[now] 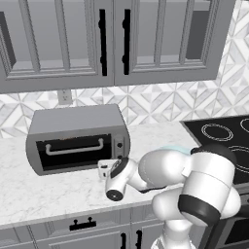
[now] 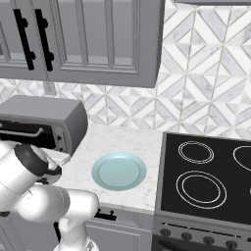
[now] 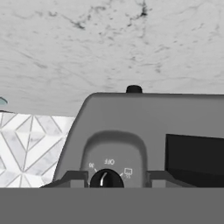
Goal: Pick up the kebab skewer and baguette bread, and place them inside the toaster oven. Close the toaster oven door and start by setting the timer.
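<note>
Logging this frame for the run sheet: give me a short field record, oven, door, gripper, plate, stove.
oven: grey toaster oven on the marble counter, under the wall cabinets
door: door up and shut, bar handle across the glass
gripper: gripper straddles the timer knob on the panel; contact unclear
plate: pale blue plate, bare, between oven and stove
stove: black cooktop right of the plate
</note>
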